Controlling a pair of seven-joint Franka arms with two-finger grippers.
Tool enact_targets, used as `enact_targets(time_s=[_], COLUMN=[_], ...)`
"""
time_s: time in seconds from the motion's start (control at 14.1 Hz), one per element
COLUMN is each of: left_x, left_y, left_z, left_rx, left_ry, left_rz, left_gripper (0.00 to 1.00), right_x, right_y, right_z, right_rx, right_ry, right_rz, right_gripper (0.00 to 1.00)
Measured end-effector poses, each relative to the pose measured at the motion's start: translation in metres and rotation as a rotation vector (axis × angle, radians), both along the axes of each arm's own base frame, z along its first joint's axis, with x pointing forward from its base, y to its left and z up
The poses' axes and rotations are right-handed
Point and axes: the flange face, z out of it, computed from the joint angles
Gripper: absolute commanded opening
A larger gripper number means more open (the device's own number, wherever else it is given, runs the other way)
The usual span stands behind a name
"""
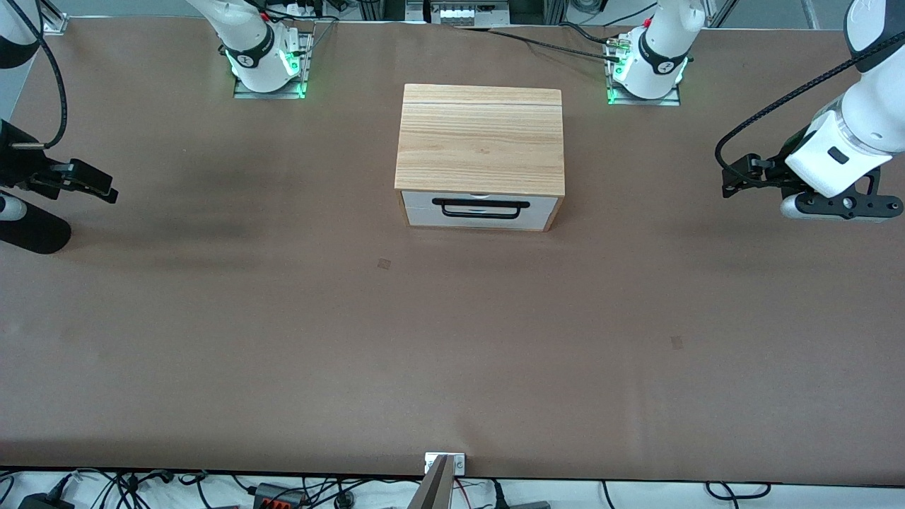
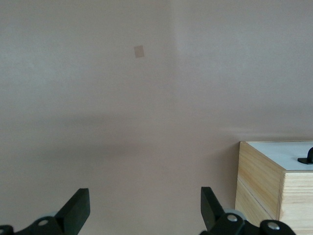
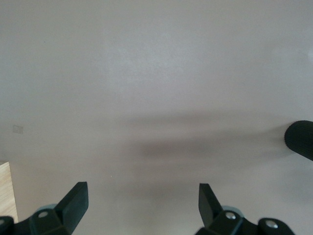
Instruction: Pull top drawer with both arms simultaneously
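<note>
The top drawer (image 1: 544, 209) has a white front and a long black bar handle (image 1: 481, 207). It sits closed in the light-wood cabinet (image 1: 481, 138) in the middle of the table. My left gripper (image 1: 730, 185) is open and empty. It hangs over the table toward the left arm's end, well apart from the cabinet. In the left wrist view the open left gripper (image 2: 145, 205) points past the cabinet's corner (image 2: 261, 178), and one end of the handle (image 2: 306, 158) shows. My right gripper (image 1: 106, 186) is open and empty over the right arm's end, as the right wrist view (image 3: 142, 203) also shows.
The brown table (image 1: 452, 339) stretches wide on all sides of the cabinet. Both arm bases (image 1: 269, 60) stand farther from the front camera than the cabinet. A black cylinder (image 1: 35, 233) lies at the right arm's end of the table.
</note>
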Motion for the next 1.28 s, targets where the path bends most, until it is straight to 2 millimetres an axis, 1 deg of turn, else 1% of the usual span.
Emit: enact_targets(time_s=[0.28,0.42,0.64,0.85,1.06,1.2,1.28], left_x=[-0.001,-0.001,-0.001,-0.006,-0.009,-0.017,-0.021], left_y=[-0.002,-0.005,-0.007,-0.011,-0.015,-0.016,-0.016], left_z=[0.000,0.000,0.000,-0.003,-0.005,-0.014,-0.021], left_rx=[-0.004,-0.032,-0.051,-0.069,-0.083,-0.080,-0.080], left_ry=[0.004,0.006,0.012,0.047,0.080,0.164,0.212], left_rz=[-0.002,0.001,0.004,0.001,-0.003,-0.008,-0.012], left_gripper=[1.00,1.00,1.00,1.00,1.00,1.00,1.00], right_x=[0.002,0.003,0.012,0.023,0.033,0.039,0.042], right_y=[-0.001,-0.001,0.008,0.038,0.079,0.105,0.115], right_z=[-0.004,-0.010,-0.035,-0.067,-0.105,-0.130,-0.139], right_rx=[0.001,0.002,0.006,0.008,0.012,0.058,0.099], right_ry=[0.007,0.020,0.065,0.115,0.167,0.192,0.200], right_rz=[-0.003,-0.002,0.014,0.064,0.129,0.150,0.146], right_gripper=[1.00,1.00,1.00,1.00,1.00,1.00,1.00])
